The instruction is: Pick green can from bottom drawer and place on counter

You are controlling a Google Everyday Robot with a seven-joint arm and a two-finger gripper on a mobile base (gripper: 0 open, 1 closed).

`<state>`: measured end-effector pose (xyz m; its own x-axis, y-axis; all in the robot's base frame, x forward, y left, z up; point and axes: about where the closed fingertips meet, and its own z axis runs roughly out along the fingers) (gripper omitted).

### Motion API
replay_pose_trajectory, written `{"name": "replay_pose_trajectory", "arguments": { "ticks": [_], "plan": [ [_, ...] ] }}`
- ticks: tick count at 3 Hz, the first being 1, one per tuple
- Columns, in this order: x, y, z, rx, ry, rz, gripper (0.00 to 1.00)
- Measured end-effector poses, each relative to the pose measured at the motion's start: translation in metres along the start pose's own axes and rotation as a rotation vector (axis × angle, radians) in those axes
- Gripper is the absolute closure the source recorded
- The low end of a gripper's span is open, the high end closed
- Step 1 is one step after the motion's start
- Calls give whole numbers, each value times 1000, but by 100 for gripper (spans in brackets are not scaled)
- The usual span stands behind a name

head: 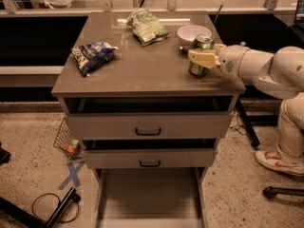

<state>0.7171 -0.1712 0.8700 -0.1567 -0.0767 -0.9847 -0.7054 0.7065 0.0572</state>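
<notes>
The green can (201,46), with its silver top showing, stands upright at the right side of the counter (142,70), just in front of the white bowl. My gripper (201,59) reaches in from the right, and its cream fingers (208,58) are opening around the can's body. The can's base is at or just above the counter top. The bottom drawer (149,198) is pulled out below, and its flat floor shows bare.
A white bowl (193,32), a green snack bag (147,26) and a blue snack bag (90,56) lie on the counter. The two upper drawers (148,126) are slightly open. A person's leg and shoe (280,160) are at the right. A wire basket (65,139) and a cable (52,207) are on the floor at the left.
</notes>
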Motion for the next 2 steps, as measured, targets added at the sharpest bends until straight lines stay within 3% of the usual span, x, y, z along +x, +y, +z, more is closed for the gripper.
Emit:
{"name": "replay_pose_trajectory", "arguments": {
  "ticks": [1, 2],
  "plan": [
    [0, 0, 0, 0, 0, 0, 44],
    [0, 0, 0, 0, 0, 0, 22]
  ]
}}
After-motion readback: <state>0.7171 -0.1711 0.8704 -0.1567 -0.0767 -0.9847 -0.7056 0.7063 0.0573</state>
